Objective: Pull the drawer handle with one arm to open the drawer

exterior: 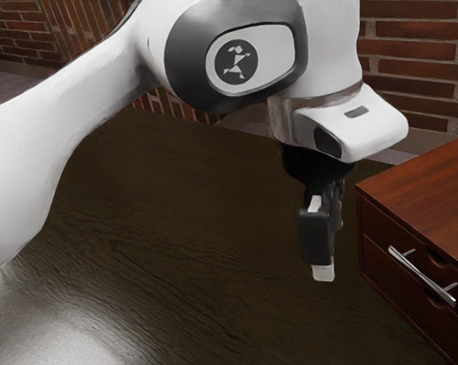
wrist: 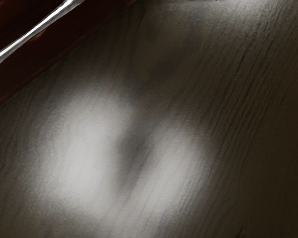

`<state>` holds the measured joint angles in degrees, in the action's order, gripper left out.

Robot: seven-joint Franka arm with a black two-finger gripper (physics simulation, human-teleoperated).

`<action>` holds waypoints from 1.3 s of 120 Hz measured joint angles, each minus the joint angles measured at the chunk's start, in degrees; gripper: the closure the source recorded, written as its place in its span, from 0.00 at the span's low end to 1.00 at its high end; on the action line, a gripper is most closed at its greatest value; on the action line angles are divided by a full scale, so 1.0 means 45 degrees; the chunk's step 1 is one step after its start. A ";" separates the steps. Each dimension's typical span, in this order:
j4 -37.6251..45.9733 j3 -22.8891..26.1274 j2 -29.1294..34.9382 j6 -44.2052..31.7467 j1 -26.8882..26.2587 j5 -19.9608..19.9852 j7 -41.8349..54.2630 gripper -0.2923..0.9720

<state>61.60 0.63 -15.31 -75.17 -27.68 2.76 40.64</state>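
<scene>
End effector (exterior: 325,268) hangs over the table (exterior: 176,251), holding nothing; can't tell if it's open or closed. The drawer (exterior: 381,268) handle (exterior: 421,274) sits near it, toward the exterior view's right, not touching.

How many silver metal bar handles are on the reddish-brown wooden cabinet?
1: the silver bar handle on the wooden cabinet's front, exterior view's right. Others may be cropped out.

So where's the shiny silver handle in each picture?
Exterior view: the shiny silver bar handle is at the lower right, on the red-brown wooden drawer unit, right of the black hand.
Wrist view: the handle is a bright slanted streak on that drawer unit.
Shared landmark: the dark wooden table meeting the unit.
</scene>
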 joint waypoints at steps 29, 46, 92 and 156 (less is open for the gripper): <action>0.0972 0.0042 0.0032 -0.1407 -0.0306 -0.0064 0.2588 0.23; 0.2593 0.0032 0.0805 -0.2822 -0.0432 0.0110 0.3990 0.23; 0.4453 0.0035 0.1144 -0.6182 -0.0794 0.0387 0.6763 0.23; 0.5205 0.0035 0.1078 -0.7917 -0.1115 0.0532 0.9076 0.23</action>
<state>85.02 0.79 -10.46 -110.79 -32.69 5.15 81.48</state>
